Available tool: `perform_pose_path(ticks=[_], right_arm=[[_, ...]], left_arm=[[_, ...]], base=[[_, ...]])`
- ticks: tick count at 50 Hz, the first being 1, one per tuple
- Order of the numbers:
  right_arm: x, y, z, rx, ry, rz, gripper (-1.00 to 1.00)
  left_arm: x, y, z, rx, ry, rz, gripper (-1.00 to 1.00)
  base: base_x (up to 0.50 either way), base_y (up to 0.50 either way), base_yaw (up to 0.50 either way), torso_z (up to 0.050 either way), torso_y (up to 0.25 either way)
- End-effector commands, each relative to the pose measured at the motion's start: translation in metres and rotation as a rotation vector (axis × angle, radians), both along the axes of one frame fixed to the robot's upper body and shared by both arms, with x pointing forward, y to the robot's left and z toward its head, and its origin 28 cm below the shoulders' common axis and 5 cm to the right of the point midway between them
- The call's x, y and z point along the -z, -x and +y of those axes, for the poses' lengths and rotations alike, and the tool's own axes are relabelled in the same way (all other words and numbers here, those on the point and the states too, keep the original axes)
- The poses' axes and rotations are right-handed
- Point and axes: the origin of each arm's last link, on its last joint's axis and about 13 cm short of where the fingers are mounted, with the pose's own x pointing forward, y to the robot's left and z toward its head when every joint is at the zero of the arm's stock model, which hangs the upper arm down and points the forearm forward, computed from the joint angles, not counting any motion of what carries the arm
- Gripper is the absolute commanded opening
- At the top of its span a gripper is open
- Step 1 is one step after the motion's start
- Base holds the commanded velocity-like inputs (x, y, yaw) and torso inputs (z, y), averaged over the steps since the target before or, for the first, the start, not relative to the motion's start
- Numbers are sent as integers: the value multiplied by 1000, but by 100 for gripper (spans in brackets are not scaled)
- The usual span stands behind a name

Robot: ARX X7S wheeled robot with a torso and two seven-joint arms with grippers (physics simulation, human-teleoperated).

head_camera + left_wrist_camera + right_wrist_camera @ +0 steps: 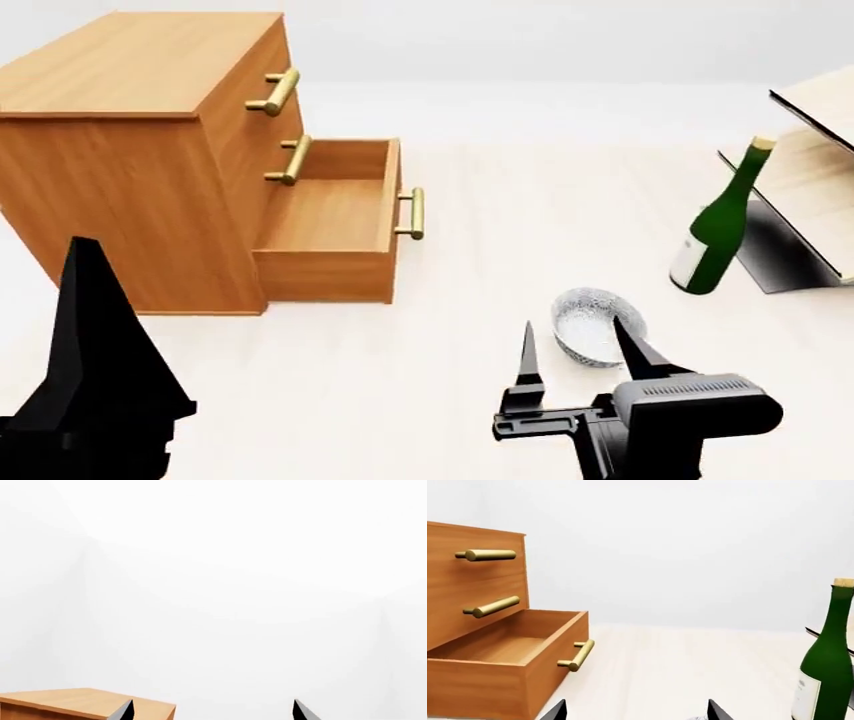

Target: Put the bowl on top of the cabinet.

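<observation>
Cabinet [134, 150] fills the upper left of the head view, orange-brown, its flat top bare, its bottom drawer [334, 225] pulled out with nothing visible inside. The bowl [597, 325] sits on the pale floor well to the right of the cabinet and nearer the robot, upright, partly hidden by the right gripper [577, 350], whose two dark fingers stand spread, one to each side of the bowl's near rim; whether they touch it is hard to tell. A green bottle [721, 225] stands beyond the bowl, farther from the cabinet, just beside a tilted pale-wood rack [821, 190] that the frame edge cuts off. The left gripper [94, 330] shows only as one tall dark finger in front of the cabinet's near corner, so whether it is spread or closed cannot be judged here.

In the left wrist view, mostly blank white wall, a corner of the cabinet top [80, 702] shows at the edge; the two fingertips [127, 711] are set wide apart with nothing between them.

In the right wrist view, the cabinet's gold handles [490, 555] and pulled-out drawer appear side-on, the bottle is cut off at the frame edge, and only a sliver of the bowl's rim [699, 718] peeks between the parted fingertips [717, 710].
</observation>
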Motion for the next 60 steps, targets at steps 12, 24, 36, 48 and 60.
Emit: perform_pose_path(ticks=[12,24,36,48,60], right_arm=[[-1,0,-1,25,-8,-4,100],[0,-1,-1,23,-25,-6,100],[-2,0,-1,28,-15,-15,100],[-4,0,-1,28,-7,-40,100],[-7,2,-1,3,-30,-66,100]], left_arm=[[2,1,-1,7,-1,2,100],[1,1,-1,7,-2,2,100],[0,1,-1,7,-1,2,100],[1,1,-1,9,0,3,100],[1,0,-2,10,0,4,100]], base=[[25,46,0,0,1],[0,0,0,0,0],[0,474,0,0,0],[0,386,0,0,0],[172,0,0,0,0]])
